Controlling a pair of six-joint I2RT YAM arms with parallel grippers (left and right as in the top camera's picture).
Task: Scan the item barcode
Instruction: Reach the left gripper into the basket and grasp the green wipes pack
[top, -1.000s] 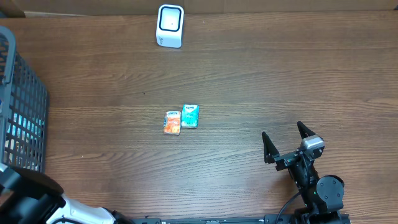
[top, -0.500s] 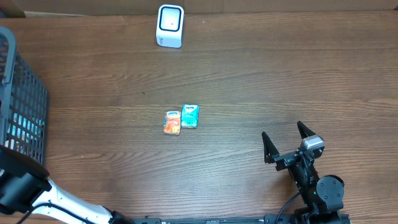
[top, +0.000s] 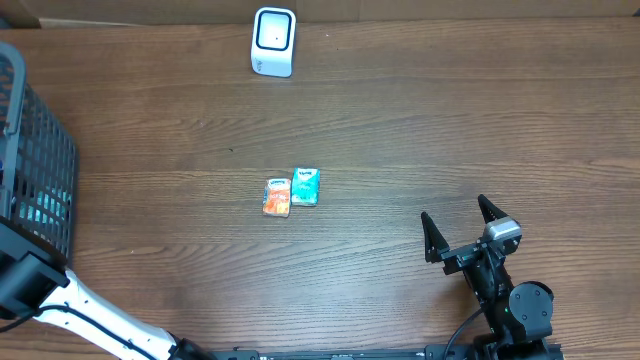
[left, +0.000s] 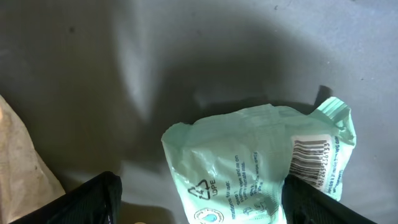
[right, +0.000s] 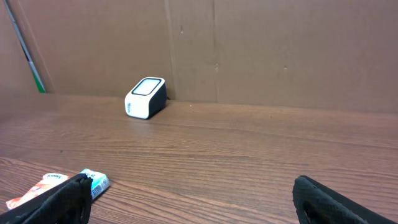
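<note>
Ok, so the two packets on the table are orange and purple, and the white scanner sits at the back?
Not purple: the overhead view shows a teal packet beside the orange packet. The white scanner does sit at the back.

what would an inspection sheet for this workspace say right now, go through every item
surface: brown wooden table, no spills seen
job's things: white scanner at the far edge; orange packet and teal packet side by side mid-table; mint packet on a grey surface, its barcode facing up
clutter: nothing seen
grippers: left gripper over the mint packet, jaws open; right gripper low over the table, jaws open, empty
cables: black cable by the right arm's base
surroundings: dark mesh basket at the table's left edge; cardboard wall behind the table
</note>
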